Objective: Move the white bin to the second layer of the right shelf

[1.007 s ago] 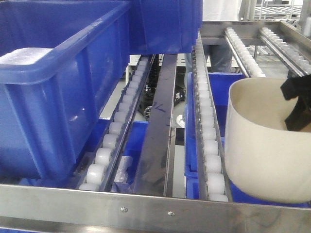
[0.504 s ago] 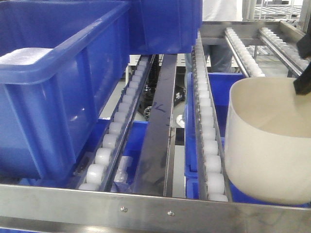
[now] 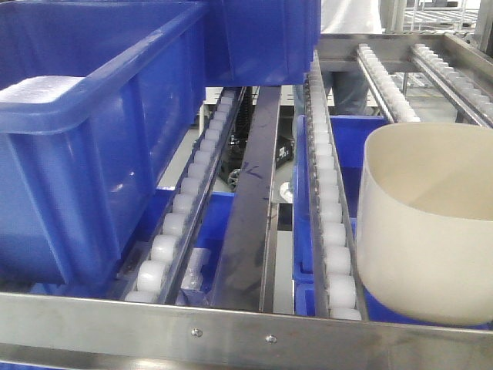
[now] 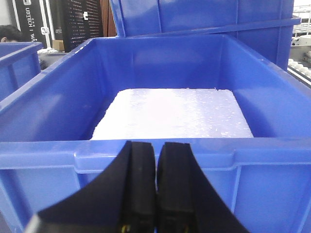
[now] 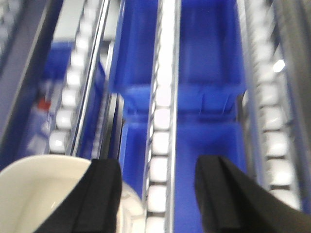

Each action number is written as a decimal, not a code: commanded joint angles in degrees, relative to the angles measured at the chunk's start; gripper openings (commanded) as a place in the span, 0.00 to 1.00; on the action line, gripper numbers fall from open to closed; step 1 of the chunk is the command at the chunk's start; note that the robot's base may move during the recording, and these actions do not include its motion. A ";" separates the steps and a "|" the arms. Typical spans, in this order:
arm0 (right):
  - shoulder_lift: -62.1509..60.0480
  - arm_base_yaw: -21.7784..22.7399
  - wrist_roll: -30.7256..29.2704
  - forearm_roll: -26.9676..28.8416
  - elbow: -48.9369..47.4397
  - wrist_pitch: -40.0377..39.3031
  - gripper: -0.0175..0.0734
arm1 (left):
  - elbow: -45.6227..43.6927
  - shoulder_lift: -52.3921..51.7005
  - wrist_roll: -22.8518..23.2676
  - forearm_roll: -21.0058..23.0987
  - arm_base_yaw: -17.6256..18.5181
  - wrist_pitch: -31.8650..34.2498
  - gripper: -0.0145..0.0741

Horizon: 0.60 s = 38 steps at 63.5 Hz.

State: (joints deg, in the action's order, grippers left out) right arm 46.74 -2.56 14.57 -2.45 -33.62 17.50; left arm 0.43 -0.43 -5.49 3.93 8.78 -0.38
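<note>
The white bin (image 3: pixel 427 223) rests on the roller tracks (image 3: pixel 331 223) of the steel shelf level, at the right, just behind the front rail (image 3: pixel 231 327). No gripper shows in the front view. In the blurred right wrist view my right gripper (image 5: pixel 158 165) is open and empty above the rollers (image 5: pixel 159 145), and the bin's rim (image 5: pixel 39 189) shows at the lower left, beside the left finger (image 5: pixel 102 194). My left gripper (image 4: pixel 156 145) is shut and empty in front of a blue crate's rim (image 4: pixel 194 153).
A large blue crate (image 3: pixel 85 139) with a white foam block (image 4: pixel 172 114) sits on the left tracks. More blue crates stand behind (image 3: pixel 262 38) and on the level below (image 5: pixel 209 97). A steel divider bar (image 3: pixel 250 200) runs down the middle.
My right gripper was inside the white bin at its right side. It rose and left the front view. The bin stays in place on the rollers.
</note>
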 commanded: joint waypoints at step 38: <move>-23.82 5.48 -0.07 -0.70 16.04 -15.68 0.25 | 1.90 -0.76 0.43 0.29 -0.03 4.99 0.26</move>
State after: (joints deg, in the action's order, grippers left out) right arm 22.69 2.62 14.57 -2.55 -16.02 8.09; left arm 0.43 -0.43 -5.49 3.93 8.78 -0.38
